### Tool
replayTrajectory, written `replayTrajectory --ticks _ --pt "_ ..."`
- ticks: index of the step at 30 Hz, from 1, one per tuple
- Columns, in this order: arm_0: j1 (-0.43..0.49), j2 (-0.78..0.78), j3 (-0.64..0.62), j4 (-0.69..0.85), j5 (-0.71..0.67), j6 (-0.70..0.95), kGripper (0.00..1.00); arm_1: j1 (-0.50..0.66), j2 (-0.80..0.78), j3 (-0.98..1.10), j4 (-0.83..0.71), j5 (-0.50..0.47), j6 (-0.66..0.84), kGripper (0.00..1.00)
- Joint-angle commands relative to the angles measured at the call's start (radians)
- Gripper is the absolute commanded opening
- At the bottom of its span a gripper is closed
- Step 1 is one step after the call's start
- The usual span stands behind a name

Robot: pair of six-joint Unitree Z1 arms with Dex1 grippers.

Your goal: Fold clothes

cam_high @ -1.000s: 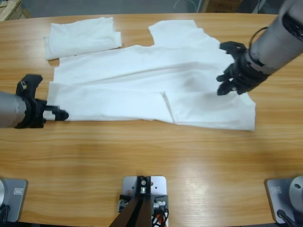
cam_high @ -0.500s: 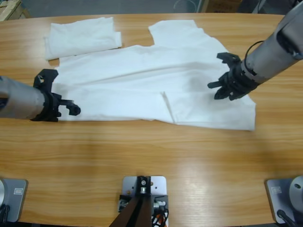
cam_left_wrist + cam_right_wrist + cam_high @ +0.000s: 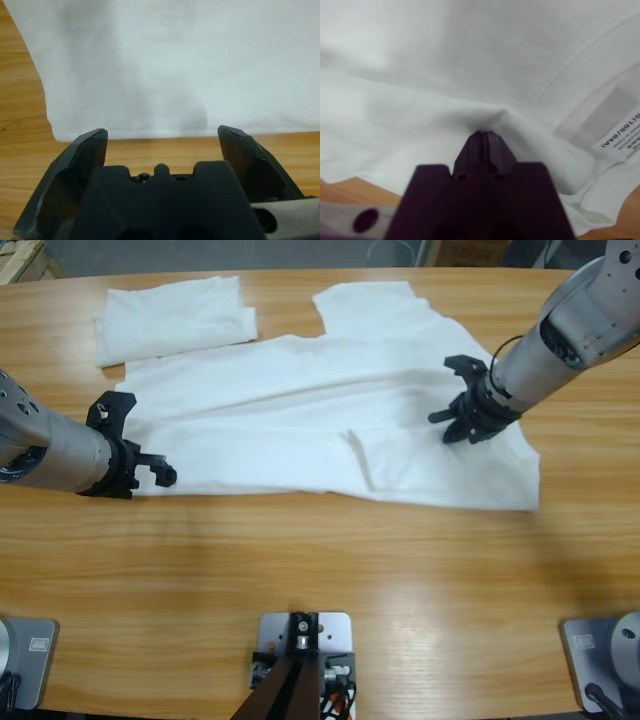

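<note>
A large white T-shirt lies spread across the far half of the table, its lower part folded up and one sleeve pointing away. At the shirt's left edge my left gripper is open; in the left wrist view the left gripper has its jaws apart on bare wood, just short of the hem. My right gripper rests on the shirt's right part. In the right wrist view the right gripper has its jaws together, with a ridge of cloth bunched at the tip, beside a white care label.
A second white garment lies folded at the far left, just beyond the shirt. Bare wooden table stretches along the whole near side. The table's far edge runs close behind the sleeve.
The left gripper has moved right and slightly away, up to the shirt's left edge. The right gripper has shifted left across the shirt and come down onto the cloth.
</note>
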Motion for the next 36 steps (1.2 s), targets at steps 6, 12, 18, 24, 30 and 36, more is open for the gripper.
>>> replayTrajectory --ticks 6,12,18,24,30,36 --pt "-0.008 0.023 0.003 0.022 -0.007 0.01 0.867 0.006 -0.176 0.014 0.059 -0.049 -0.015 0.0" --pt "-0.008 -0.052 -0.042 0.022 -0.007 -0.001 0.797 0.008 -0.215 0.053 0.086 0.002 0.108 0.0" --pt "0.018 -0.098 0.027 0.024 -0.005 -0.033 0.828 0.009 -0.187 0.084 0.087 -0.085 0.116 0.0" --pt "0.025 -0.112 0.068 0.024 -0.006 -0.066 0.835 0.056 -0.14 0.023 0.14 -0.101 0.114 0.0" --pt "0.036 -0.036 0.062 -0.006 -0.002 -0.08 0.807 0.075 -0.108 0.035 0.126 -0.103 0.117 0.0" --pt "0.038 0.04 0.043 -0.065 -0.004 -0.161 0.327 0.082 -0.053 0.031 0.114 -0.097 0.134 0.0"
